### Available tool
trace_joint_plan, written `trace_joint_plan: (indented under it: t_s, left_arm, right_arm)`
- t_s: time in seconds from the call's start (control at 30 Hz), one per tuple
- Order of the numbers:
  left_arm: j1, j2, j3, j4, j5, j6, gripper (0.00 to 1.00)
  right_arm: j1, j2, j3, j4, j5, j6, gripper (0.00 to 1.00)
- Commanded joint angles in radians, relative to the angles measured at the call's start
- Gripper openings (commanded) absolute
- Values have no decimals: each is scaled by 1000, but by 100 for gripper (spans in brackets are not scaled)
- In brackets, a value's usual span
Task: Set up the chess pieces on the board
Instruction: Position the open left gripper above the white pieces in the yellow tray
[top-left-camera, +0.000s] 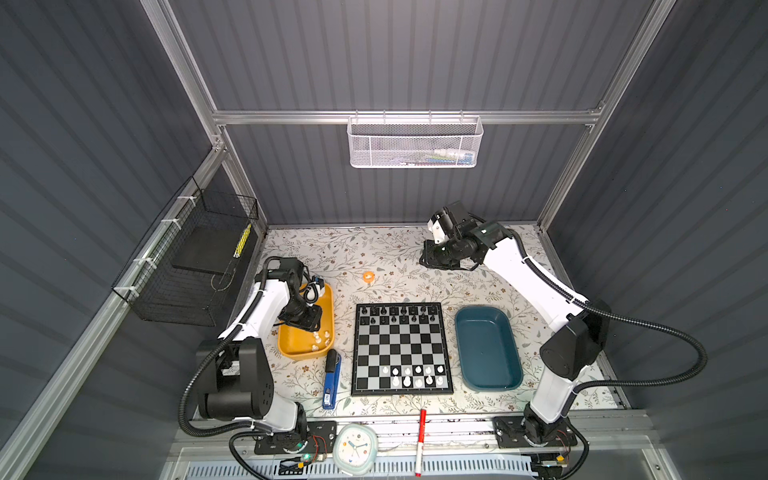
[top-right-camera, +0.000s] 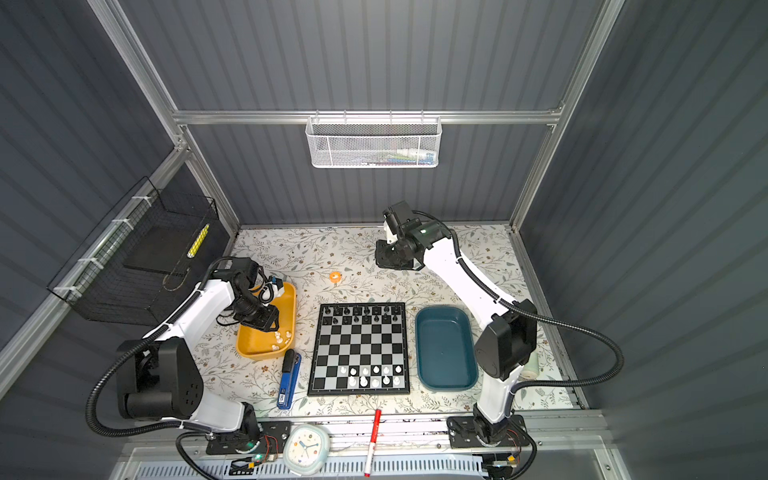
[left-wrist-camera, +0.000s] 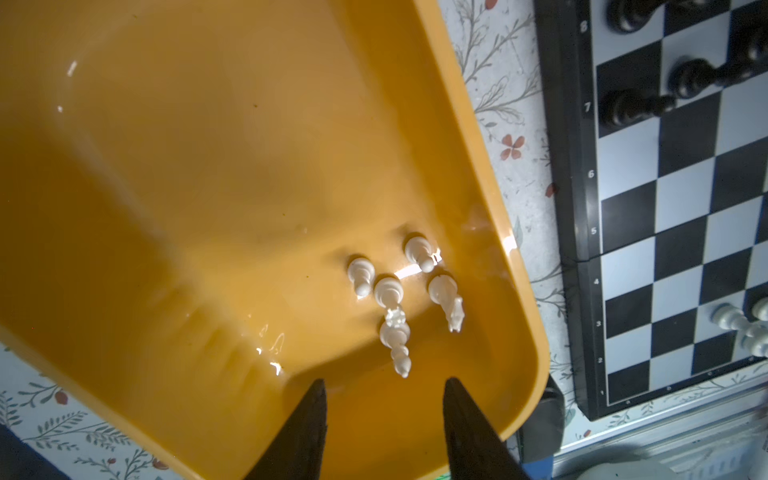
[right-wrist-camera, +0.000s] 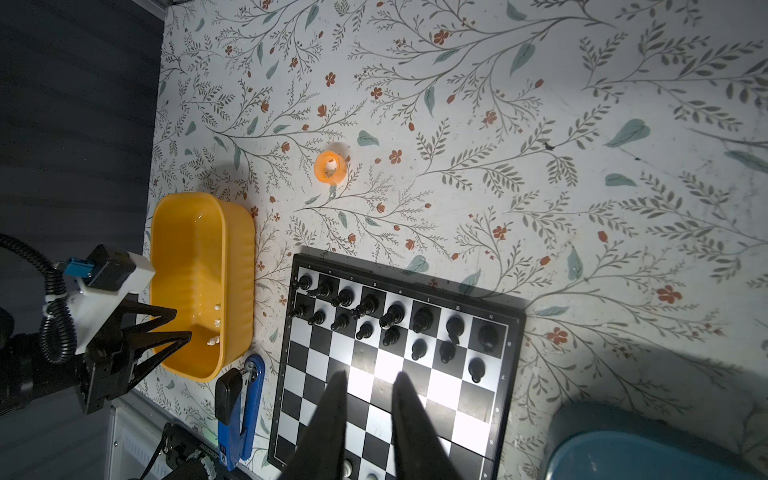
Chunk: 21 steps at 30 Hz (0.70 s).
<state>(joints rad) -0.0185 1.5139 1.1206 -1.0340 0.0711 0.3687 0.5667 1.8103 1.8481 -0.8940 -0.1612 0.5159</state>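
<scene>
Flowery table (top-left-camera: 374, 249). Left gripper (left-wrist-camera: 385, 379) fingers apart, empty, over yellow tray (left-wrist-camera: 208, 166); white pieces (left-wrist-camera: 390, 291) just past fingertips, ready for grab. Right gripper (right-wrist-camera: 370, 373) fingers slightly apart, empty, held back; board (right-wrist-camera: 440, 390) ahead of them.

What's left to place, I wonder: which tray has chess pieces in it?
The yellow tray, left of the board: a few white pieces lie in one corner, just ahead of the left pincer. The teal tray shows none.
</scene>
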Motion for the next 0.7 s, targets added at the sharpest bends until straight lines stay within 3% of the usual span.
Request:
trace_joint_plan:
  t_s: [0.0, 0.67]
  left_arm:
    - [-1, 3, -12, -4, -9, 15, 46]
    - [-1, 9, -120, 77, 17, 81, 42]
  right_arm:
    - [-9, 14, 30, -7, -7, -18, 23]
    - [-21, 43, 49, -13, -12, -50, 23]
